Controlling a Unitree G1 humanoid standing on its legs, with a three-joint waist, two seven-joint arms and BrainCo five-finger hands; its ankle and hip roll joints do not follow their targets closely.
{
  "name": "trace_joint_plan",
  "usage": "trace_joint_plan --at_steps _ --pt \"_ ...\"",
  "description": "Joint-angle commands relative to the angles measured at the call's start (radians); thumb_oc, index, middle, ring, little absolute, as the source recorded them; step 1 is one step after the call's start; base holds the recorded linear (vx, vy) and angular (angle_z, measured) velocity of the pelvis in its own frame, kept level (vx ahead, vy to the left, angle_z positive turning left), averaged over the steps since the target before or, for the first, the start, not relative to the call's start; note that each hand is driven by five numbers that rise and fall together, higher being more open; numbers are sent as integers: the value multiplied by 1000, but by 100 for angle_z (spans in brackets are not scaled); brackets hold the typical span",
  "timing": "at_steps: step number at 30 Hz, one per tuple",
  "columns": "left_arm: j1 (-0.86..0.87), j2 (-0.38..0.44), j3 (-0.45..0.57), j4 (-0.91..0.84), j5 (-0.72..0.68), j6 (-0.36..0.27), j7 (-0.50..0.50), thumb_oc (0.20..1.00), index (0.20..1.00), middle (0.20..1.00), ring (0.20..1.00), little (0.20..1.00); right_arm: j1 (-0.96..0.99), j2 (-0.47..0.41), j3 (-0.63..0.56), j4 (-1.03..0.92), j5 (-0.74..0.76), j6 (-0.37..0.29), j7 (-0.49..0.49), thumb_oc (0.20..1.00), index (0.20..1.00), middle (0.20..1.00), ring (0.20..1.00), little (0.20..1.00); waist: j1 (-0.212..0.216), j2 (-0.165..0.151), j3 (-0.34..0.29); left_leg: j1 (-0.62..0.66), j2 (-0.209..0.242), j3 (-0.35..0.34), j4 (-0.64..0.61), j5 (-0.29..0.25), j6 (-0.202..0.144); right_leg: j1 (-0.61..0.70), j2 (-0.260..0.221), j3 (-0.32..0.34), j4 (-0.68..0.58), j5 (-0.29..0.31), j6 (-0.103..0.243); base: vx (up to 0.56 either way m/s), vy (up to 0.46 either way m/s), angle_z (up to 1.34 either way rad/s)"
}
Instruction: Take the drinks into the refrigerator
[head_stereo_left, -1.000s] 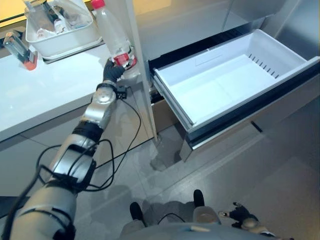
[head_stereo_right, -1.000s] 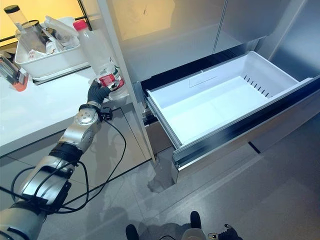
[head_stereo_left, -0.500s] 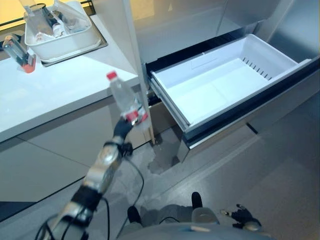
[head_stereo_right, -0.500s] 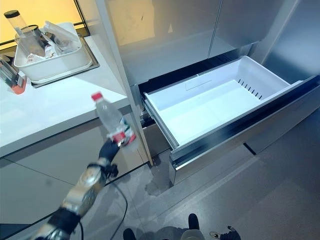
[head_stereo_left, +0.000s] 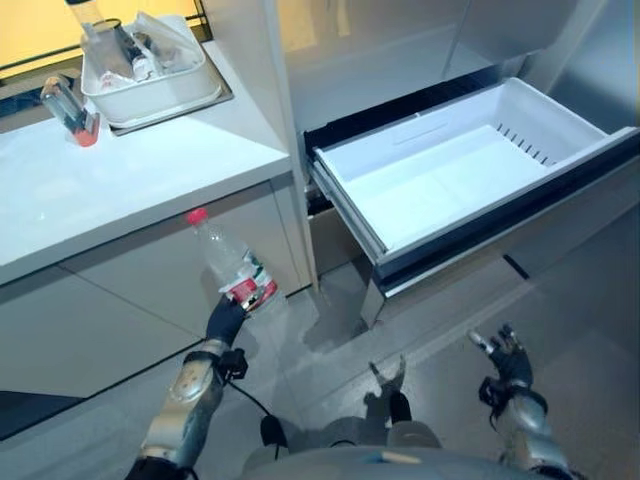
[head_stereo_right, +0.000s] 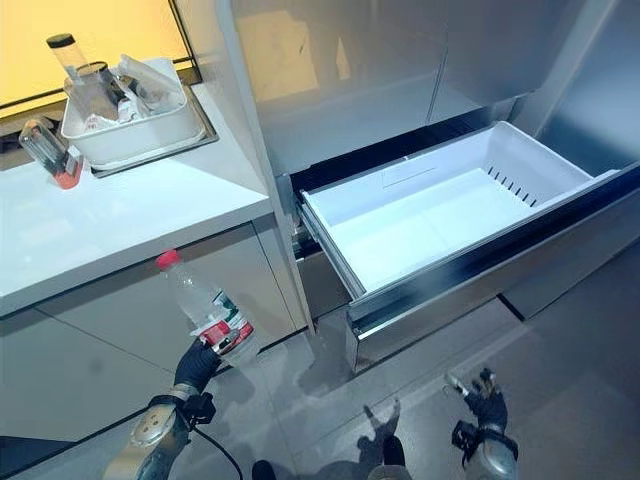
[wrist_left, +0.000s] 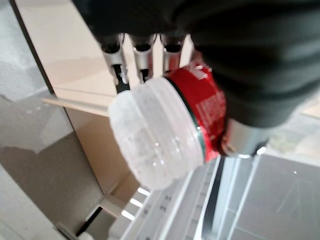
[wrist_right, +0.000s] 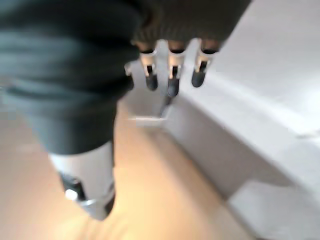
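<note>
Clear plastic, red-capped, the bottle (head_stereo_left: 228, 262) sits in our left hand (head_stereo_left: 225, 320), fingers curled round its labelled lower end. It tilts, cap up and away from the open drawer (head_stereo_left: 455, 165), which lies well off and empty; nothing is stowed yet. Our right hand (head_stereo_left: 508, 357) hangs spread, empty.

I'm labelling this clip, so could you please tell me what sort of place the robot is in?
Most likely a home kitchen: a white countertop carrying a tub of kitchenware, and beside it a steel refrigerator with its white drawer pulled open. The left hand holds a water bottle.
</note>
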Motion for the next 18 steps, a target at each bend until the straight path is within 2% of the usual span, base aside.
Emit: trace_joint_plan --at_steps 1,6,12,18 --pt "-95 5 88 -117 56 -126 -20 200 200 200 200 200 -29 -58 -74 -145 -90 -80 -14 1000 1000 1000 1000 1000 5 -10 -25 63 -31 -21 8 -97 45 7 15 -38 10 -18 -6 0 0 0" --pt "-93 26 117 -126 159 -142 -16 200 200 200 200 200 -6 -113 -76 -430 -170 -84 67 1000 1000 1000 1000 1000 9 -14 -47 69 -33 -25 8 -100 47 20 16 -44 10 -22 -8 0 0 0" --pt "-105 37 111 -117 222 -147 -12 200 200 200 200 200 -37 -160 -63 -574 -234 -76 106 1000 1000 1000 1000 1000 20 -15 -62 72 -32 -30 8 -100 47 27 16 -50 10 -25 -7 0 0 0" --pt "-123 38 67 -88 305 -134 2 200 200 200 200 200 -128 -208 51 -673 -252 -48 178 1000 1000 1000 1000 1000 49 -21 -89 73 -32 -44 8 -100 47 43 18 -66 10 -31 -10 5 -9 8"
